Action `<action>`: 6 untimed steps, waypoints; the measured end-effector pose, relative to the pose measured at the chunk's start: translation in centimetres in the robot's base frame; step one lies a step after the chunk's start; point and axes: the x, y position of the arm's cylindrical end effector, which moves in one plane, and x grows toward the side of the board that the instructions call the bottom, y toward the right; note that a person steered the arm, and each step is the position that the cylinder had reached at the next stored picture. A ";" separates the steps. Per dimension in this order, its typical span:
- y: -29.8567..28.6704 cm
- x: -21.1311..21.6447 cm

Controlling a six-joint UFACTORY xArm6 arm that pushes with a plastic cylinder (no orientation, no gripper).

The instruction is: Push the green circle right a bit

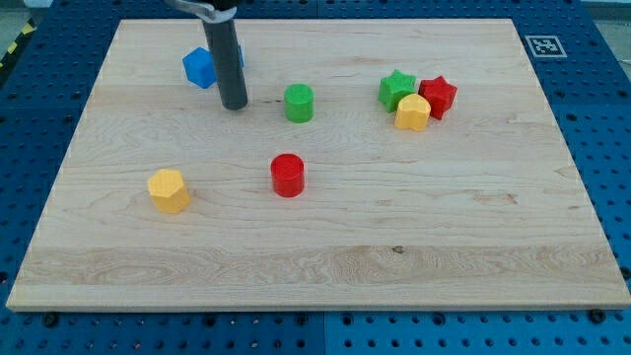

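Camera view shows a wooden board (325, 266) with the green circle (299, 103) sitting in its upper middle, and everything else is placed from that block. My tip (235, 105) rests on the board to the circle's left, near but not touching, at about the same height in the view. There is no hand to open or close here, only a bare rod, and it holds nothing.

A blue block (200, 67) lies further left and a little toward the view's top, partly hidden behind the rod, so its shape is hard to tell. A red circle (288, 175) sits below the green circle, apart from it. A yellow block (169, 189) lies well to the lower left.

The main risk, as I judge it, is an off-centre contact: if my tip meets the circle above or below its middle, the round block will probably slip sideways and drift toward the view's top or down toward the red circle. Pushing too long is the other risk, since a green star (396, 89), a red star (438, 96) and a second yellow block (412, 112) cluster to the right.

Between the circle and that cluster the wood is bare, so a short push has room. The board's top edge is nearer than its right edge.
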 end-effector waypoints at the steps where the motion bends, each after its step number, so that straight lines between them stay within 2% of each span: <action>1: 3.9 0.3; 6: 6.1 0.0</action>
